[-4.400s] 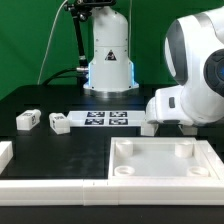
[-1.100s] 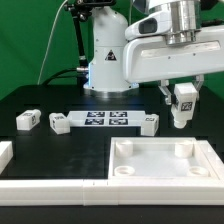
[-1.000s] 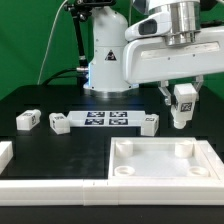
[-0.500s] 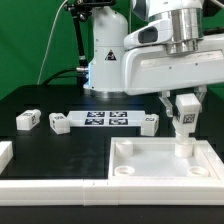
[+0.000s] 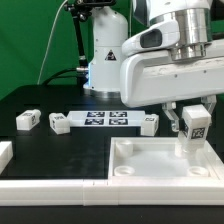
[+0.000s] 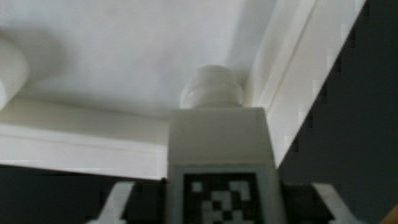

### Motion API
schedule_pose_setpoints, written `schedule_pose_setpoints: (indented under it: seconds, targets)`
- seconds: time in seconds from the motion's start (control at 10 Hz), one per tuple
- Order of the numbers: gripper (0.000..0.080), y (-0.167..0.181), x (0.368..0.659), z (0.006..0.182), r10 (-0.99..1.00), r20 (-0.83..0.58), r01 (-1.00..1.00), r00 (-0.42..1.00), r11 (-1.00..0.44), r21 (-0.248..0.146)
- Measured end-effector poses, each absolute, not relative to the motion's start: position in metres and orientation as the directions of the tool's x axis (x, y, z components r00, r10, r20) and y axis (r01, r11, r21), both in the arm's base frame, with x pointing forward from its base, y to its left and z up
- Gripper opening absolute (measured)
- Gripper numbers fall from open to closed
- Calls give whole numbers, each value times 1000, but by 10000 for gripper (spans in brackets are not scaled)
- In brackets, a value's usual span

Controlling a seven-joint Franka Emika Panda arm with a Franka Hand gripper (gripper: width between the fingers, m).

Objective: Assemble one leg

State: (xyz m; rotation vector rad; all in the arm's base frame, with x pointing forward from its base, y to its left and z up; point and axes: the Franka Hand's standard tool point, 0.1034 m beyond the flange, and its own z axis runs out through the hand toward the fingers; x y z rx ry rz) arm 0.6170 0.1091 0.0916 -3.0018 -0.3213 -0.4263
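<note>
The gripper (image 5: 193,118) was clamped on the leg (image 5: 188,138), a stubby white block with a square black-and-white tag (image 5: 197,122) on its face and a narrower rounded tip (image 6: 212,86). It hung roughly upright, tip down, at the far corner socket of the white square panel (image 5: 150,172) on the exterior view's right. Whether it touched the socket could not be told. A second leg (image 5: 150,121) lay just beside the marker board (image 5: 107,119).

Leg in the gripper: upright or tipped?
Upright: the leg hangs near vertical in the gripper, long axis pointing down at the panel corner.
</note>
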Motion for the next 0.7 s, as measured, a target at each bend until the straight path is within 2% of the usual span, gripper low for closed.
schedule_pose_setpoints:
  seconds: [0.2, 0.3, 0.4, 0.7]
  targets:
    - [288, 109, 618, 93, 190, 309, 217, 932, -974, -57]
    - [288, 106, 607, 88, 179, 362, 208, 915, -977, -42]
    - [288, 108, 599, 83, 181, 329, 208, 927, -977, -50]
    - [288, 117, 612, 86, 185, 344, 215, 921, -975, -53]
